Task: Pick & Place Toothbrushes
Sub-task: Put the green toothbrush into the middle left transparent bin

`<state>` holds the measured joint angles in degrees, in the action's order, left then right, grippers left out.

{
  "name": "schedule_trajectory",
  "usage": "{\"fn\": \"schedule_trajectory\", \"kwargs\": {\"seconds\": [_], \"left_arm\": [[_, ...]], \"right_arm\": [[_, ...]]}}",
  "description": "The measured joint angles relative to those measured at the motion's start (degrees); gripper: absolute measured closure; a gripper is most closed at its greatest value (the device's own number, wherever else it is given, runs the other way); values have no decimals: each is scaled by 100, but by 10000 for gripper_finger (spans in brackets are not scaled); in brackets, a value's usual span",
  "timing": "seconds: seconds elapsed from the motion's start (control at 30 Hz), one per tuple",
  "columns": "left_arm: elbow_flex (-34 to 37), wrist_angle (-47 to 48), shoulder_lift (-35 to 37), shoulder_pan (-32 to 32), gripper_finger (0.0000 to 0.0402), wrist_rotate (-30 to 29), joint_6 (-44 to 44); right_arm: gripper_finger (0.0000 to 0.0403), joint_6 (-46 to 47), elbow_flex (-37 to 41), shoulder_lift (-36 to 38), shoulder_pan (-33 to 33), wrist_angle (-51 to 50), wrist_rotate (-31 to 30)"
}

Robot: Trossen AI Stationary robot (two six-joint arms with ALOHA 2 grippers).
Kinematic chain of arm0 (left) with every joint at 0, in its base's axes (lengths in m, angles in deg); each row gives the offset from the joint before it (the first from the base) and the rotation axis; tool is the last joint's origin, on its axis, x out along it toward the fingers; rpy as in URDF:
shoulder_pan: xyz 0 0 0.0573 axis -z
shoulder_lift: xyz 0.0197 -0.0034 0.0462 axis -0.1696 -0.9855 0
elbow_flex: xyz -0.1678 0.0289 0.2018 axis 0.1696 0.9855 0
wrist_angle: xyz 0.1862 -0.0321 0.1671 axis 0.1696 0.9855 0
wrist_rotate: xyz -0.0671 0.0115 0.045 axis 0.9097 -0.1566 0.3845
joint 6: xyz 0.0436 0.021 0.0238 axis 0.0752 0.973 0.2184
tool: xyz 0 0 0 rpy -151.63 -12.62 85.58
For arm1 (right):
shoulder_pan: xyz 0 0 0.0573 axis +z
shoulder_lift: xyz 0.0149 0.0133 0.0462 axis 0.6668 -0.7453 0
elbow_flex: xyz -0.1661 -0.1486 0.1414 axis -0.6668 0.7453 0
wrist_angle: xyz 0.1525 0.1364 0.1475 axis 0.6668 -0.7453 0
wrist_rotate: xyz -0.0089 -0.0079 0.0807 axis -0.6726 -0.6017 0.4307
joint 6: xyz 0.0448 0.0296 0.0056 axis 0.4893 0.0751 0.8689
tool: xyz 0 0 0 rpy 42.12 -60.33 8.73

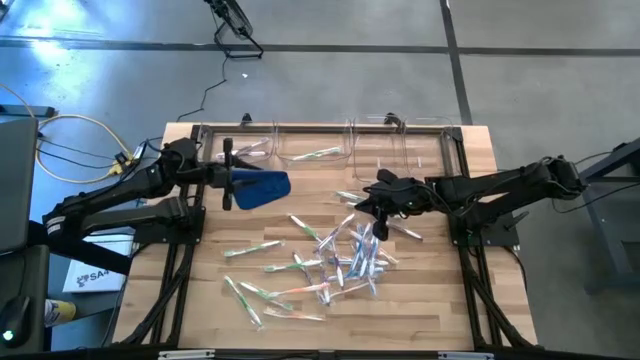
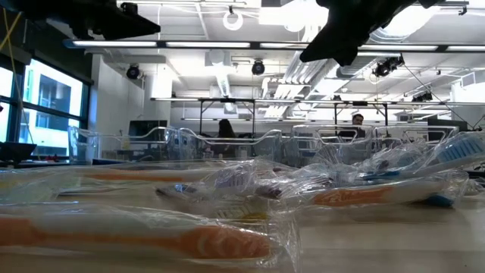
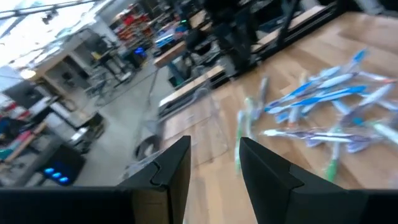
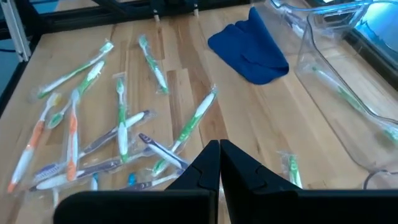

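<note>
I'm looking down on a pale wooden table [image 1: 420,300]. Wrapped toothbrushes [image 1: 335,262] lie scattered from centre toward six o'clock, a blue cloth [image 1: 262,188] sits near ten o'clock, and clear plastic bins [image 1: 318,146] line the twelve o'clock edge

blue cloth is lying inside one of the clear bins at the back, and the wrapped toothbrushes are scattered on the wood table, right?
Not quite. The blue cloth lies on the bare wood of the table, in front of the clear bins, not inside one. The high view shows this, and the right wrist view agrees. The wrapped toothbrushes are indeed scattered on the table.
</note>
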<state>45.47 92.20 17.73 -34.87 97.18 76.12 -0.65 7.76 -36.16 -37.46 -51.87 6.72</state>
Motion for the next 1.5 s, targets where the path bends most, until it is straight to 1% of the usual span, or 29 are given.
{"fn": "schedule_trajectory", "kwargs": {"seconds": [0.13, 0.23, 0.53, 0.67, 0.87, 1.0, 1.13, 1.2, 1.37, 1.43, 1.5], "left_arm": [[0, 147, 0, 0, 268, 535, 170], [0, 351, -2, 1, 268, 898, 118], [0, 1217, 0, 2, 272, 954, 110], [0, 1474, -2, 2, 296, 974, -87], [0, 1368, -2, 4, 337, 1269, -350], [0, 1280, -1, 15, 359, 1273, -152], [0, 1186, 0, 13, 378, 1205, -40], [0, 1191, 0, 0, 384, 1043, -45], [0, 1213, 1, 0, 388, 778, -39], [0, 1223, 0, 0, 389, 502, -67], [-2, 1243, 0, 0, 389, 190, -280]], "right_arm": [[398, 0, 0, 0, 0, 21, 12], [398, -13, 0, -2, 0, 25, 12], [398, -16, 0, -2, 0, 136, -7], [398, -17, 0, -2, 0, 135, -8], [398, -19, 0, -2, 0, 133, -8], [398, -33, 0, -2, 0, 133, -44], [398, -61, 0, -2, -2, 135, -364], [398, -17, 0, -2, -2, 137, -471], [398, 81, 0, -2, -2, 137, -447], [398, 297, 0, -2, 0, 135, -440], [398, 464, 0, -2, -2, 131, -440]]}}
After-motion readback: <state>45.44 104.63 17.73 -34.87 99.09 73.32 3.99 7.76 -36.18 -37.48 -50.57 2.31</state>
